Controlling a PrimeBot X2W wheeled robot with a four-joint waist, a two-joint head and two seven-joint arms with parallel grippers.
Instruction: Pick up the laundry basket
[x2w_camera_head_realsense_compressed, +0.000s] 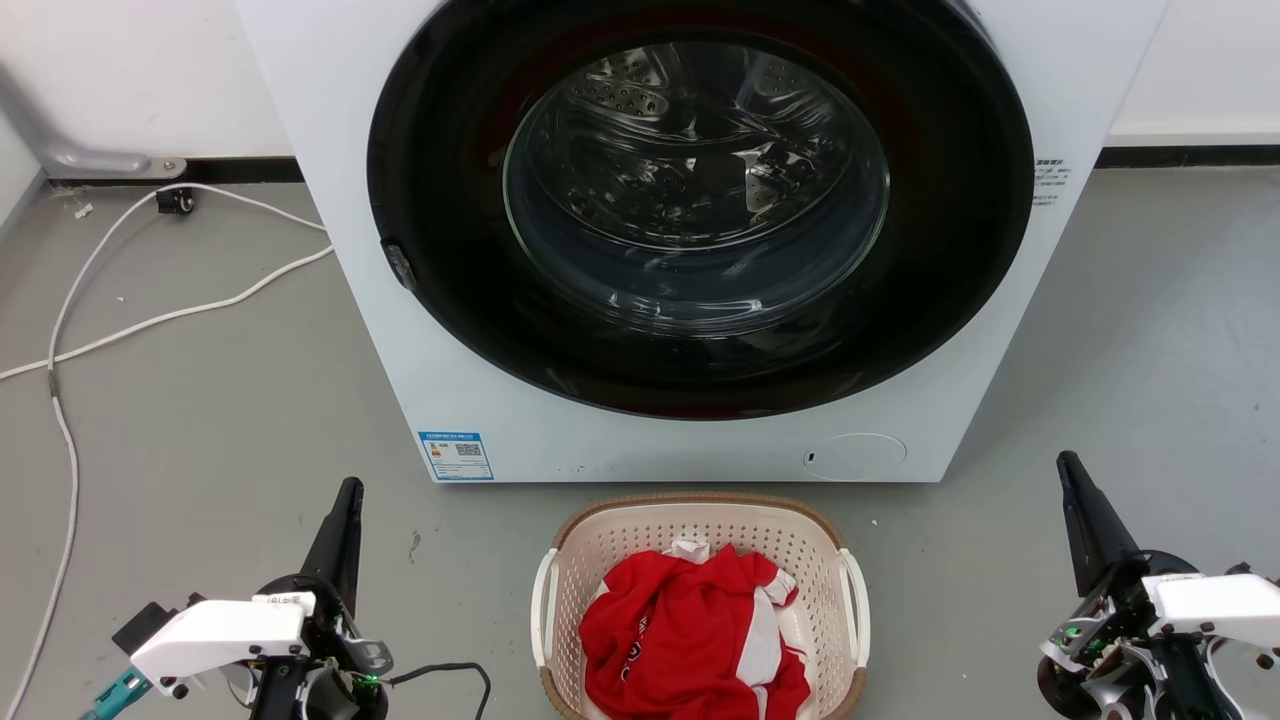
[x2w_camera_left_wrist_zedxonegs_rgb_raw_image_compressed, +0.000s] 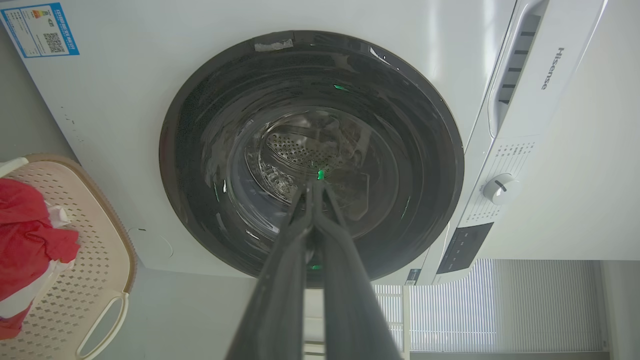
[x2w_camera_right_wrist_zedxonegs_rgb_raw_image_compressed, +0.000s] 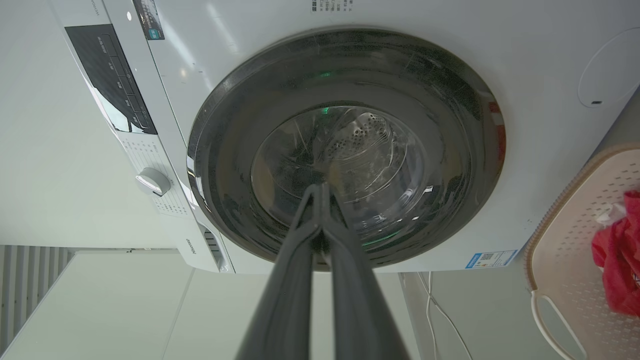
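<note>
The laundry basket (x2w_camera_head_realsense_compressed: 640, 535) is cream with perforated walls, a brown woven-look rim and white side handles. It stands on the floor in front of the washer and holds a red and white garment (x2w_camera_head_realsense_compressed: 690, 630). My left gripper (x2w_camera_head_realsense_compressed: 350, 490) is well to the basket's left, fingers together, holding nothing. My right gripper (x2w_camera_head_realsense_compressed: 1066, 462) is well to its right, also shut and empty. In the left wrist view my left gripper (x2w_camera_left_wrist_zedxonegs_rgb_raw_image_compressed: 314, 184) points at the washer door, with the laundry basket (x2w_camera_left_wrist_zedxonegs_rgb_raw_image_compressed: 100, 240) at the left edge. My right gripper (x2w_camera_right_wrist_zedxonegs_rgb_raw_image_compressed: 318, 187) does the same, the laundry basket (x2w_camera_right_wrist_zedxonegs_rgb_raw_image_compressed: 565, 250) at the right edge.
A white front-loading washer (x2w_camera_head_realsense_compressed: 380, 300) with a closed dark round door (x2w_camera_head_realsense_compressed: 700, 200) stands right behind the basket. White cables (x2w_camera_head_realsense_compressed: 150, 320) trail over the grey floor at the left. Bare floor lies on both sides of the basket.
</note>
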